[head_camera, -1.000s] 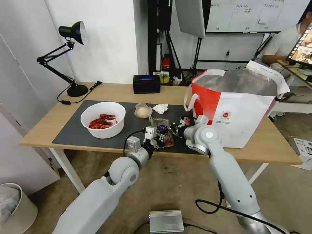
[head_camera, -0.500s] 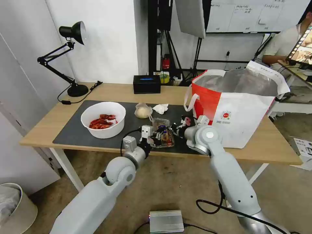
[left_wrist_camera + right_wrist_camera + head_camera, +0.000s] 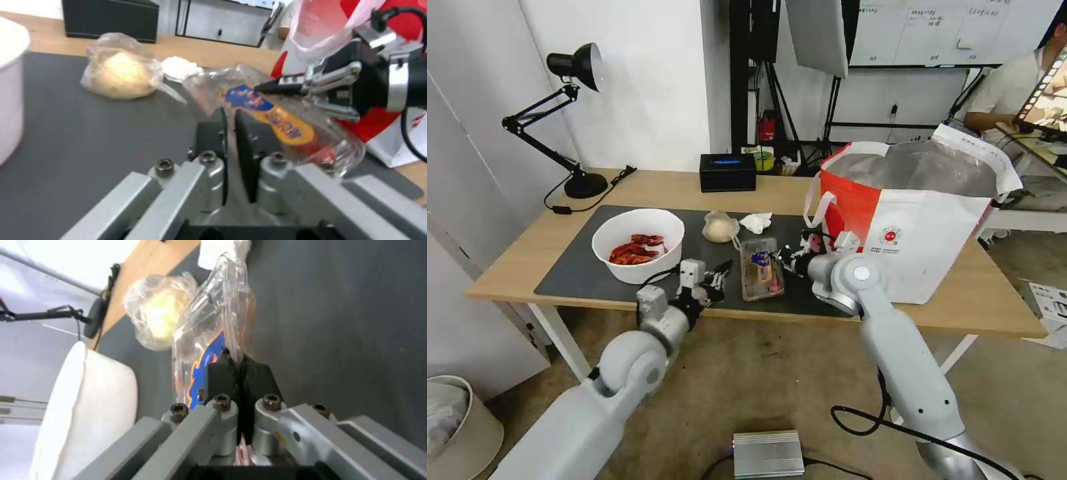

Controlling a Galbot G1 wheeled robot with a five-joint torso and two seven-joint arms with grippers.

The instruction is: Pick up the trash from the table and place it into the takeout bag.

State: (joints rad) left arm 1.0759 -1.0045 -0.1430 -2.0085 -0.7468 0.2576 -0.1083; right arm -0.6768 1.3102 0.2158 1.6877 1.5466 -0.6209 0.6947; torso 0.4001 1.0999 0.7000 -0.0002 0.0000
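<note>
Now the clear hinged tray [image 3: 760,270] sits near the front of the dark mat [image 3: 580,267], between the two grippers, and the right gripper [image 3: 787,259] pinches its thin rim with its jaws pressed on the plastic. This tray looks very light and thin, so I judge it will bend and flex easily; its smooth plastic may slip, and the lid can spring open. The rim or the hinge edge seems the best place to hold it, as the right gripper does. The left gripper [image 3: 720,272] is just beside the tray but apart from it, low over the mat, and its jaws are almost pressed together with nothing between them.

Counting the trash, I see four things: one tray, one white bowl [image 3: 638,245] with red shells, one small clear bag [image 3: 720,227] of beige stuff, and one crumpled tissue [image 3: 756,222]. One takeout bag [image 3: 914,220] stands open at the right end of the surface [image 3: 974,300], near the tray. One black box [image 3: 728,172] and one desk lamp [image 3: 570,120] stand further behind.
</note>
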